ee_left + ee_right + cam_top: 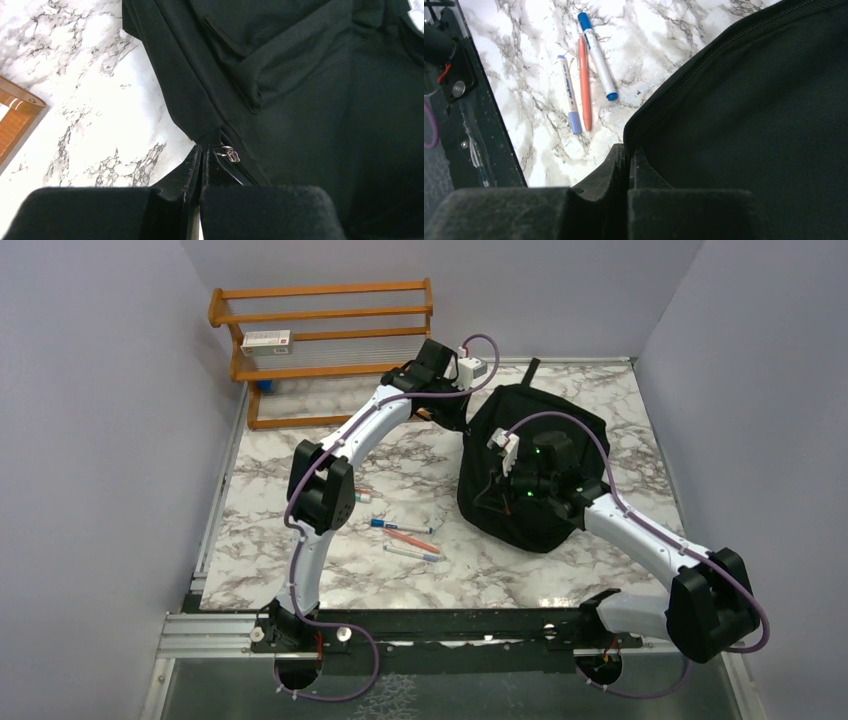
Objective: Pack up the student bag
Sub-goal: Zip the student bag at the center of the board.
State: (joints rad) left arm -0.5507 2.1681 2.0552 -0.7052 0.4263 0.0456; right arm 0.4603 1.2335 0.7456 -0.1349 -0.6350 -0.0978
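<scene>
The student bag (560,420) is a large black backpack lying at the table's middle right. My left gripper (452,418) is at its upper left edge. In the left wrist view the left gripper (202,152) is shut, its tips against the bag fabric (310,100) with the small metal zipper pull (229,154) right beside them. My right gripper (503,496) rests on the bag's near left part. In the right wrist view the right gripper (628,151) is shut on the bag's edge (749,115) by the zipper seam. What is inside the bag is hidden.
Three pens (405,538) lie on the marble table left of the bag: a blue-capped marker (596,55), an orange pen (584,82) and a white pen (568,95). A wooden rack (320,340) with a white box (266,340) stands at the back left.
</scene>
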